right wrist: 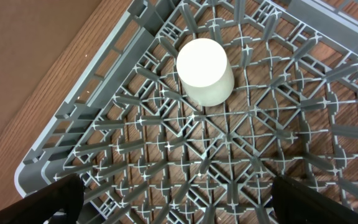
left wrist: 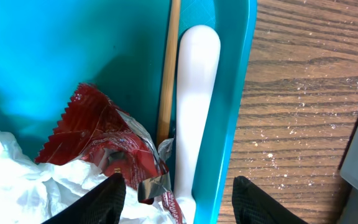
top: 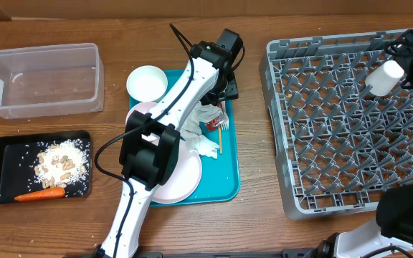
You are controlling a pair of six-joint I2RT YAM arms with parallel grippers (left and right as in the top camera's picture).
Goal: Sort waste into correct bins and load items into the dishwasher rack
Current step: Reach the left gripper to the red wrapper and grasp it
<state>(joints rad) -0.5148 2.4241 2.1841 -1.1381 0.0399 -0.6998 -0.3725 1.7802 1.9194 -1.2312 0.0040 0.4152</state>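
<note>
The left tool (left wrist: 182,196) hangs low over the teal tray (left wrist: 73,43) with its jaws apart, one on each side of the white fork (left wrist: 197,93) and gripping nothing. The fork lies tight against the inside of the tray's rim, with the wooden stick (left wrist: 168,74) just beside it. That seems to be why the tool comes straight down along the handle: the raised rim leaves little room for a finger on that side. The red wrapper (left wrist: 98,140) and a crumpled napkin (left wrist: 11,180) crowd the inner finger, so a careless squeeze could catch waste along with the fork. Well to the tray's right, seen from above, the right tool (right wrist: 188,202) is released and spread wide above the rack (right wrist: 104,112). The cup (right wrist: 205,71) stands there mouth-down among the pegs, probably so it drains. To the tray's left, the black bin (top: 6,165) holds the carrot (top: 40,193) and food scraps (top: 62,163).
</note>
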